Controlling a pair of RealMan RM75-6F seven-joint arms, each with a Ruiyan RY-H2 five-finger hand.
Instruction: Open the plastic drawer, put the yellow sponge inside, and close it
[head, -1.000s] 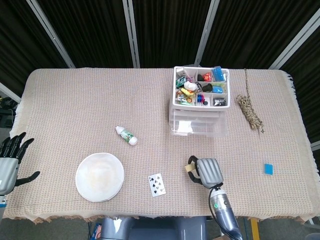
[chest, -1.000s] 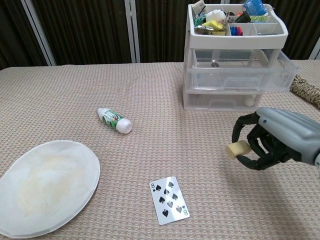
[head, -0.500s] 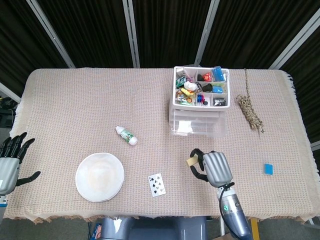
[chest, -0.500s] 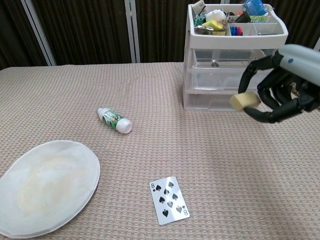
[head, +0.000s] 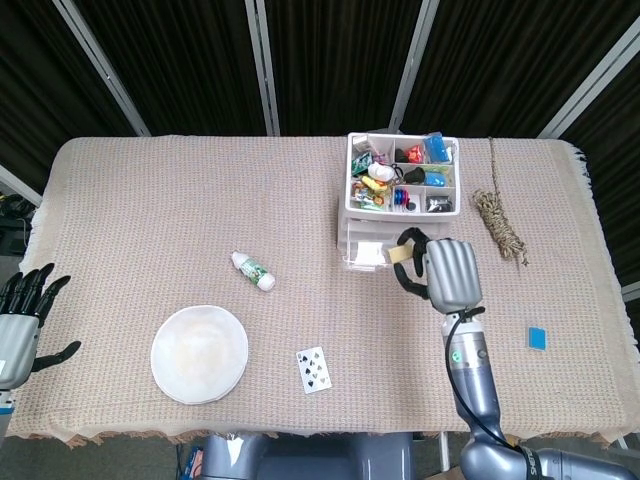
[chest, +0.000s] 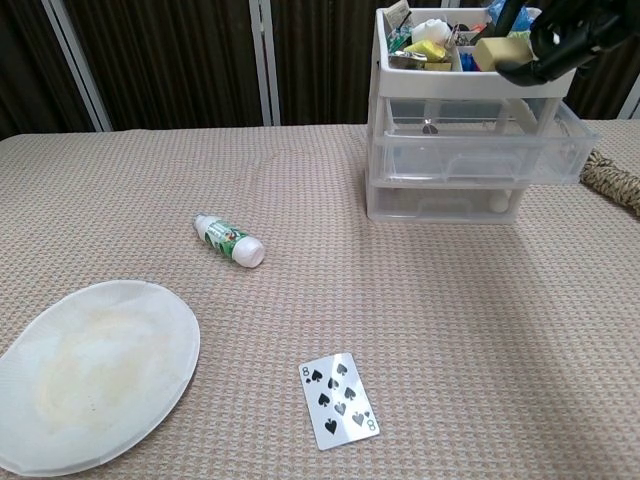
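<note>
Card (chest: 339, 399) (eight of spades, seemingly).

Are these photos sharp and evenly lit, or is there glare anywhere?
Head view: sharp, even light, soft shadows; a bright glare patch on the clear drawer. Chest view: crisp foreground, but the right hand is cut off at the top edge.

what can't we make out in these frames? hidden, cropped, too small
- Right hand: chest view crops it at the top edge; only the fingers around the yellow sponge show.
- Open drawer interior: head view, the right hand and sponge cover part of it.
- Left hand: head view only, cut by the left edge.
- Top tray items: too small to identify.
- Blue item: too small to identify.
</note>
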